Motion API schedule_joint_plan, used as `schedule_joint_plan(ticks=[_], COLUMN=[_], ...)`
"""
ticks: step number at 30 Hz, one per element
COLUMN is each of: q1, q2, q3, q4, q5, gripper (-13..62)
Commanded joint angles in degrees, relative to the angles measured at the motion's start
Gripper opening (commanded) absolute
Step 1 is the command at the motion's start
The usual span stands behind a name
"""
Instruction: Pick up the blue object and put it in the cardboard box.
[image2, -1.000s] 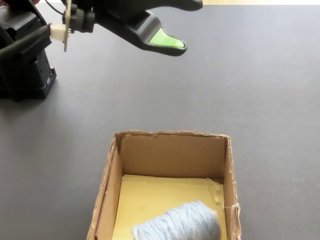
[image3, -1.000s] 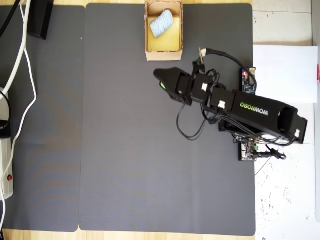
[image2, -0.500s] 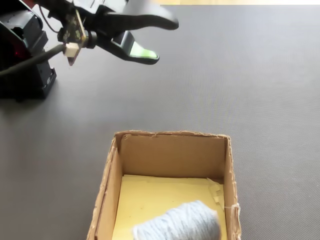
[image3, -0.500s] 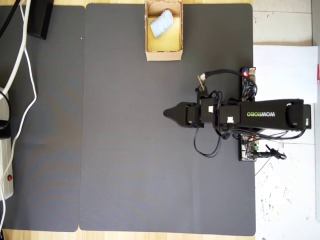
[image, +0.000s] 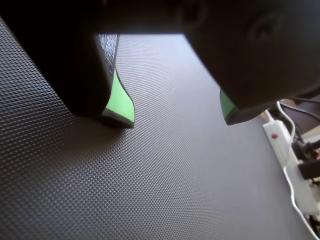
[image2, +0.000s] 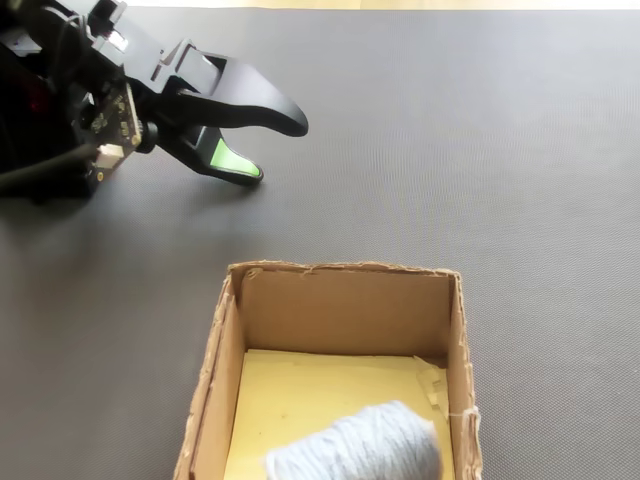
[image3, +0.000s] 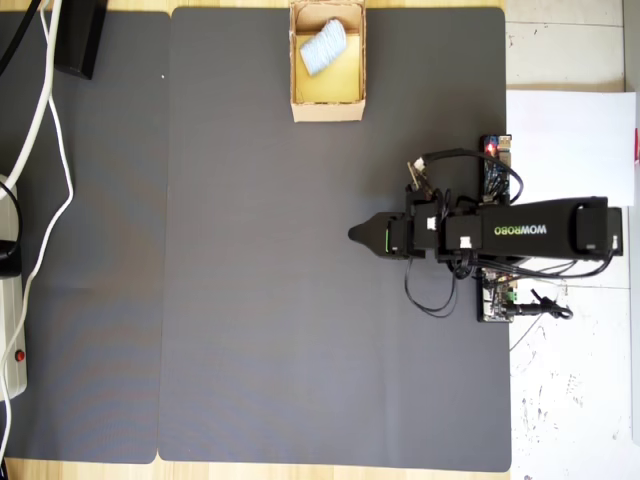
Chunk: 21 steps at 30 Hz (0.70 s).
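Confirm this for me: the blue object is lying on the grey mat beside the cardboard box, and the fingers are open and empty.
One thing is wrong: the blue object is not on the mat beside the cardboard box; it lies inside the box on its yellow floor, as the fixed and overhead views show. The rest holds: the fingers are open and empty, away from the box.

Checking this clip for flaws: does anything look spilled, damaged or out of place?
Nothing stands out. The blue object lies inside the cardboard box, whose rim is only rough-cut. The gripper hangs open and empty over the bare mat.
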Motion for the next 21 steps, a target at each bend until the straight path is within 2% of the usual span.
schedule_joint_plan(ticks=[1,21], q1=[0.0,0.6], q2=[5.4,5.4], q3=[0.6,5.4], q4=[-0.5,3.1], q5=[1.1,0.4], gripper=[34.5,34.1])
